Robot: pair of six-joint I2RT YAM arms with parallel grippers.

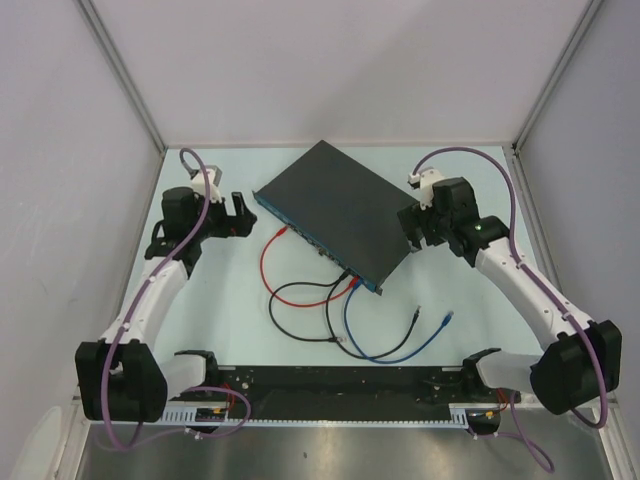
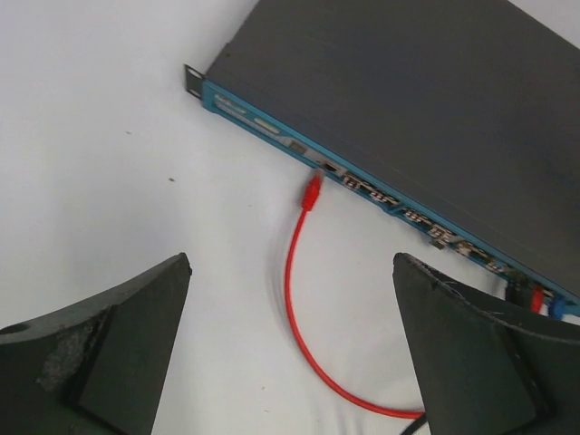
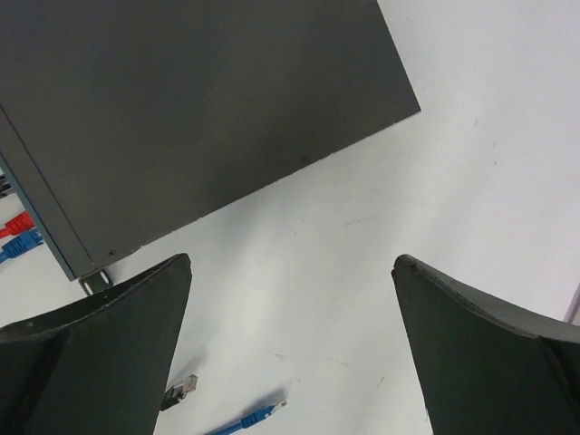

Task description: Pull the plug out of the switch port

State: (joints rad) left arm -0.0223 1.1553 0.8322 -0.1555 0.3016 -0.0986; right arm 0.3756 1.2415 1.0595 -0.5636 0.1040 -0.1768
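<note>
The switch (image 1: pixel 335 210) is a flat dark grey box with a blue front edge, lying at an angle mid-table. Red, black and blue cables run to its near right end, where a red plug (image 2: pixel 535 297) and a blue plug (image 2: pixel 555 306) sit in sockets. They also show in the right wrist view, red (image 3: pixel 9 227) and blue (image 3: pixel 23 241). The red cable's other plug (image 2: pixel 312 192) lies on the table with its tip right at the blue face. My left gripper (image 1: pixel 243 216) (image 2: pixel 290 263) is open and empty left of the switch. My right gripper (image 1: pixel 408 232) (image 3: pixel 290 263) is open and empty at its right corner.
A free black plug (image 3: pixel 181 391) and a free blue plug (image 3: pixel 258 417) lie on the table in front of the switch. Cable loops (image 1: pixel 300 300) spread between the switch and the black rail (image 1: pixel 330 400) at the near edge. Enclosure walls stand on three sides.
</note>
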